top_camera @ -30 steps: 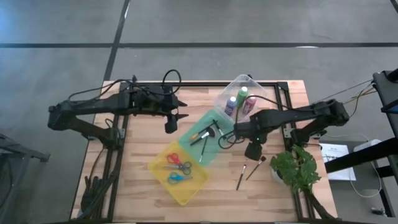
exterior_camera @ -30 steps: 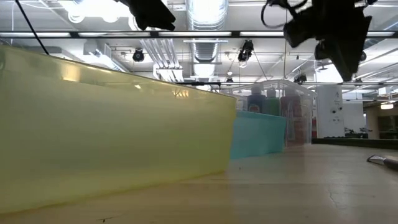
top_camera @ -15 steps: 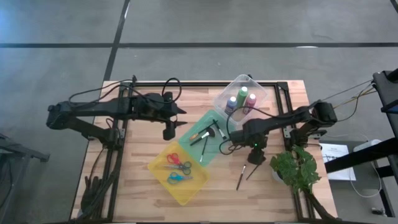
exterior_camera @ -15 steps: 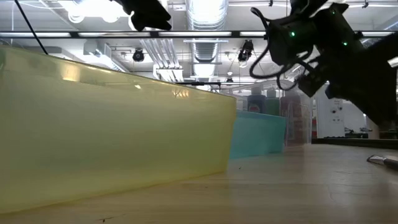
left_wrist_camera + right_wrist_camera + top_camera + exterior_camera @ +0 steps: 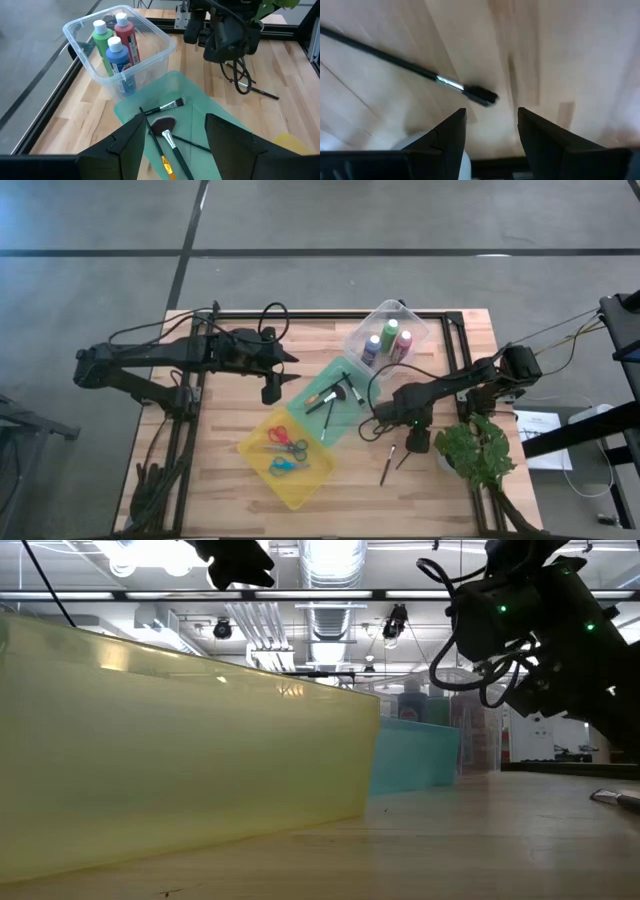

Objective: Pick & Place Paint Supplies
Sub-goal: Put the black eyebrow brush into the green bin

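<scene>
I assess this as a lab or industrial test hall, not a home. From the low view I see an open ceiling with exposed silver ducts (image 5: 330,610), strip lighting (image 5: 150,552) and hanging fixtures over a wide, deep room. From above, the wooden table (image 5: 230,470) sits in a black metal frame (image 5: 455,350) on a bare grey concrete floor (image 5: 90,280) crossed by dark lines. Cables (image 5: 275,308) run loose along both arms mounted to the frame.
</scene>
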